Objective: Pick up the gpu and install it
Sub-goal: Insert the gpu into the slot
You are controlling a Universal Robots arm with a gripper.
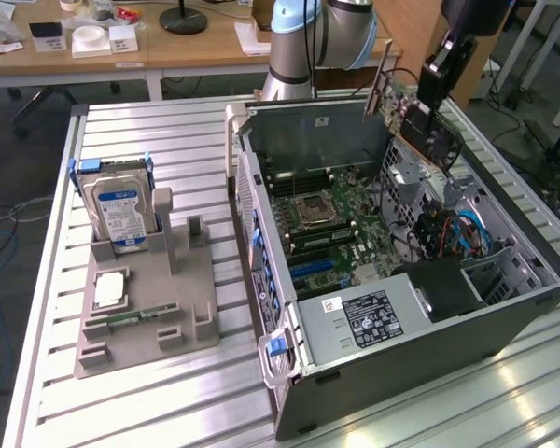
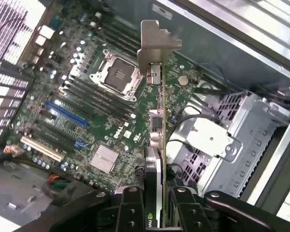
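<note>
The open computer case [image 1: 504, 317] lies on the counter [image 1: 168, 401]. I see the arm [image 1: 303, 37] reaching over its far corner, gripper [image 2: 157, 195] aimed down at the motherboard [image 2: 87, 121], marked DELL. The jaws pinch the gpu [image 2: 158, 145], edge-on above the board, NVIDIA emblem showing.

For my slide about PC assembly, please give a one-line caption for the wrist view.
The gripper holds the gpu edge-on over the motherboard, not yet in a slot.

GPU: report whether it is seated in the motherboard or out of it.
Out. The gpu is clamped in the gripper, held in the air over the open case, well above the motherboard.
</note>
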